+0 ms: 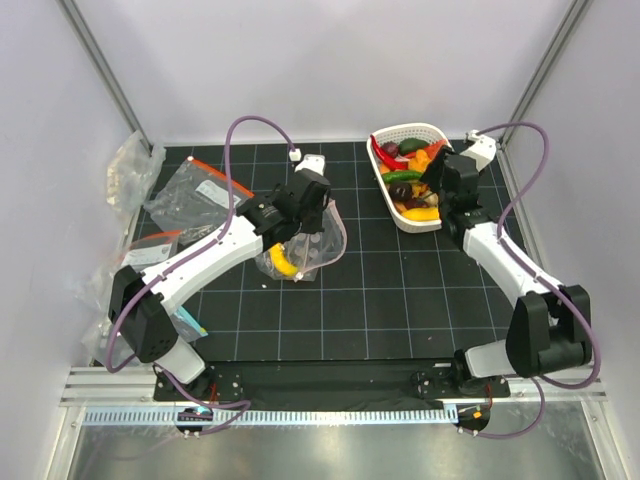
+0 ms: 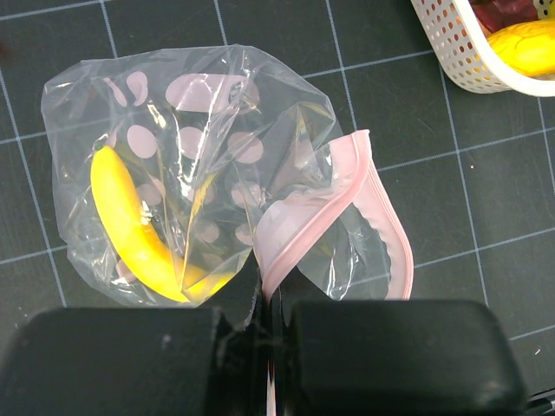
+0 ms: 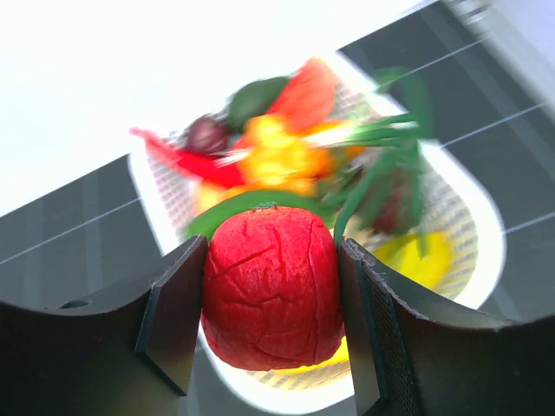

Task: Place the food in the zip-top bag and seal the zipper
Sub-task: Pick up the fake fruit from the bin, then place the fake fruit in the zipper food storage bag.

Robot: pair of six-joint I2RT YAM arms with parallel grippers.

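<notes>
The zip-top bag point(image 1: 318, 240) hangs from my left gripper over mid-table, with one yellow banana point(image 1: 283, 265) inside. In the left wrist view the bag point(image 2: 199, 147) shows pale dots, the banana point(image 2: 130, 230) and the pink zipper point(image 2: 325, 208), whose mouth gapes open. My left gripper point(image 1: 298, 222) point(image 2: 267, 305) is shut on the near end of the zipper strip. My right gripper point(image 1: 436, 190) point(image 3: 271, 290) is shut on a round red toy fruit point(image 3: 271, 286) and holds it just above the white basket point(image 1: 408, 127). The remaining food point(image 3: 277, 156) fills the basket.
Two clear bags with orange-red strips and white labels point(image 1: 195, 190) point(image 1: 150, 248) lie at the left, with more crumpled clear plastic point(image 1: 125, 170) at the far-left edge. The basket's corner point(image 2: 451, 43) shows at the top right of the left wrist view. White walls enclose the mat.
</notes>
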